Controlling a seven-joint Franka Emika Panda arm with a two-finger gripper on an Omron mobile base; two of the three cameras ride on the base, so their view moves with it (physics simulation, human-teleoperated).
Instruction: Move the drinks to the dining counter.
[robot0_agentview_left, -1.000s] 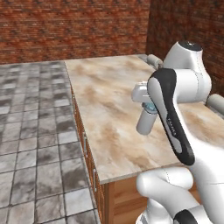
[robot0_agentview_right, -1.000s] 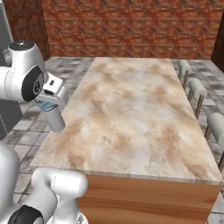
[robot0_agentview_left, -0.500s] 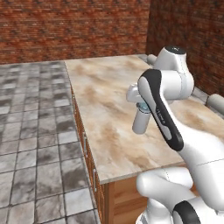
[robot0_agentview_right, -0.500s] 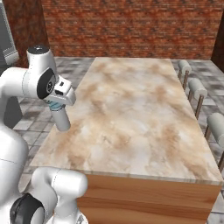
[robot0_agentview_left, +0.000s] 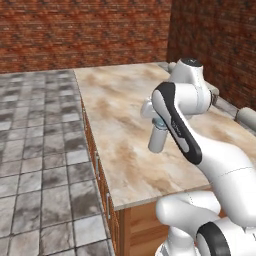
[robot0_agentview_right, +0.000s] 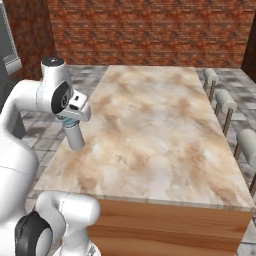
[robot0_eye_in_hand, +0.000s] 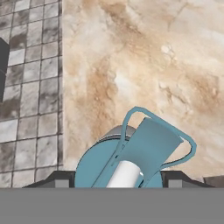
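— Brick walls behind; where is the pale grey bottle (robot0_agentview_right: 75, 136)?
— Hanging tilted, the gripper (robot0_agentview_right: 69, 120) closed on its blue cap, just above the dining counter (robot0_agentview_right: 150, 130) near its edge. Straight down sets it.

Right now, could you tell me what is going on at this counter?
The white robot arm is carrying the pale grey bottle with blue cap over the dining counter. Its end effector is closed on the bottle at the cap end, and the bottle hangs tilted above the counter's near edge on the tiled-floor side, not yet set down. Grey stools line the far long edge. No other drinks stand on the visible part of the slab.
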